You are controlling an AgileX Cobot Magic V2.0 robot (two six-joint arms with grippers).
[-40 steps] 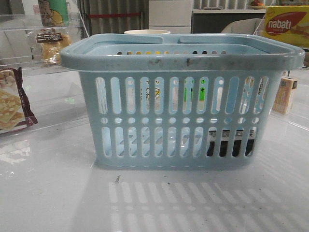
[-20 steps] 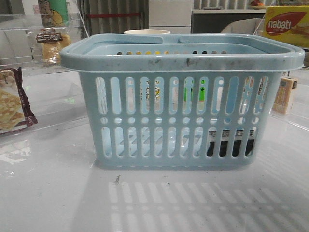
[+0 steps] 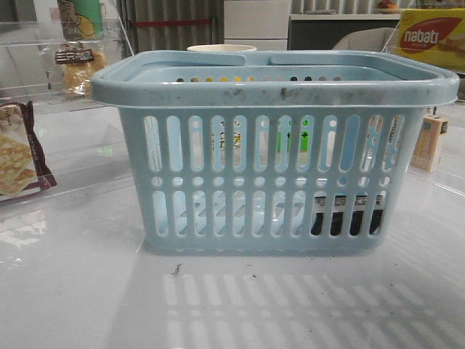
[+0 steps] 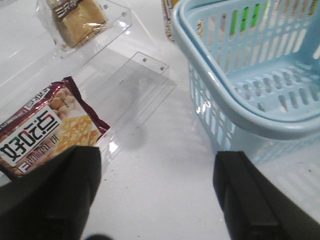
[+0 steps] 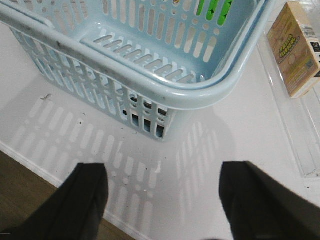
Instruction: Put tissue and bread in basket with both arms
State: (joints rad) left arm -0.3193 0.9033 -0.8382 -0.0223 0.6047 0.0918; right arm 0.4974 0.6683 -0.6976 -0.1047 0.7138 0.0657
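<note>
Black tissue (image 3: 347, 218) only through front slots

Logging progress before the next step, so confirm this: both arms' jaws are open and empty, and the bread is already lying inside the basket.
Not quite. The bread is not in the basket; the left wrist view shows it out on a clear shelf, well apart from it. The rest holds: the left gripper and right gripper are open and empty.

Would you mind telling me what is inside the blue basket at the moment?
The basket holds a black pack, visible through the lower front slots on its right side. The wrist views show bare slotted floor elsewhere; the bread lies outside.
</note>
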